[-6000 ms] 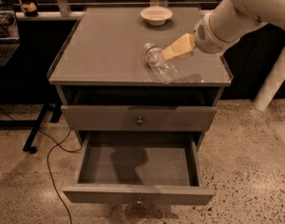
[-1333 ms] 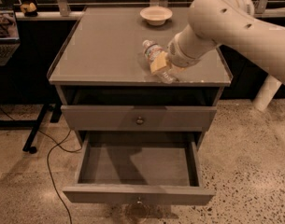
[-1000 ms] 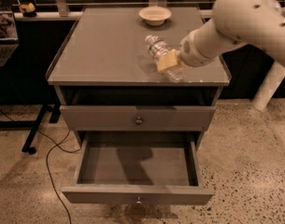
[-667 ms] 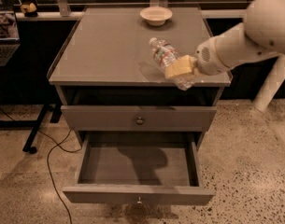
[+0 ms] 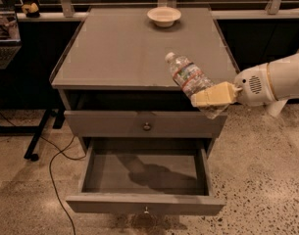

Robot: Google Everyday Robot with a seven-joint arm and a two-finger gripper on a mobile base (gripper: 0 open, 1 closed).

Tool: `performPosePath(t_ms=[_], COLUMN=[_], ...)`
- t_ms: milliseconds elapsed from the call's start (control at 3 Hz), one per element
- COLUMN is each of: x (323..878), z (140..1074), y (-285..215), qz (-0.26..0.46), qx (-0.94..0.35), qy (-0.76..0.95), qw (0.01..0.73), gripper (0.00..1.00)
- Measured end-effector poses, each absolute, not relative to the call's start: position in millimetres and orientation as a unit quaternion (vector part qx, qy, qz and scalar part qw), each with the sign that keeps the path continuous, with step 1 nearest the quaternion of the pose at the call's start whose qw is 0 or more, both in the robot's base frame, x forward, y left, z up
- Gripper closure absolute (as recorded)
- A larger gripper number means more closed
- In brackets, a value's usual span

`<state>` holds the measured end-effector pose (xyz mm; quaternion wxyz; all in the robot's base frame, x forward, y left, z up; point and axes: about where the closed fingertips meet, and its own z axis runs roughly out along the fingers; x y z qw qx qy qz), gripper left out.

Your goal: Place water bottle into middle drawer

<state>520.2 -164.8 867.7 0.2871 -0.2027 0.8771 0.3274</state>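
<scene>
Right of centre, gripper point(image 5: 212, 96) clamps bottle point(image 5: 187, 75) near its base. Bottle is tilted, cap toward upper left, over cabinet point(image 5: 124, 58) front right corner. Drawer point(image 5: 144, 205) is open, bottom centre. Risk: thin plastic slips, or early release hits drawer's right wall.

1. Cabinet top point(image 5: 124, 48): bowl point(image 5: 163, 16) sits at its back edge, slightly right of centre.
2. Upper drawer point(image 5: 114, 124) closed, directly under the top.
3. Middle drawer point(image 5: 110, 204) below it, pulled out toward the front.
4. Gripper point(image 5: 212, 96) off the cabinet's front right corner, reaching in from the right, closed around the water bottle point(image 5: 188, 76).
5. Bottle tilted, cap up and left, over the top's front right edge.
6. Cable point(image 5: 53, 175) on the floor, left of the drawers.
</scene>
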Motion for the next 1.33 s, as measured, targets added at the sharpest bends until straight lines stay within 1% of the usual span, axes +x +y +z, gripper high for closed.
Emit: performPosePath(t_ms=[333, 667, 1000, 1333], x=[520, 519, 511, 495], z=[868, 861, 826, 790], y=[-165, -163, -155, -147], qz=[0.327, 0.319, 0.314, 0.326], qx=[-0.203, -0.171, -0.113, -0.088], qy=[0.877, 0.882, 0.892, 0.898], qw=[0.287, 0.302, 0.303, 0.283], gripper=[1.00, 1.00, 1.00, 1.00])
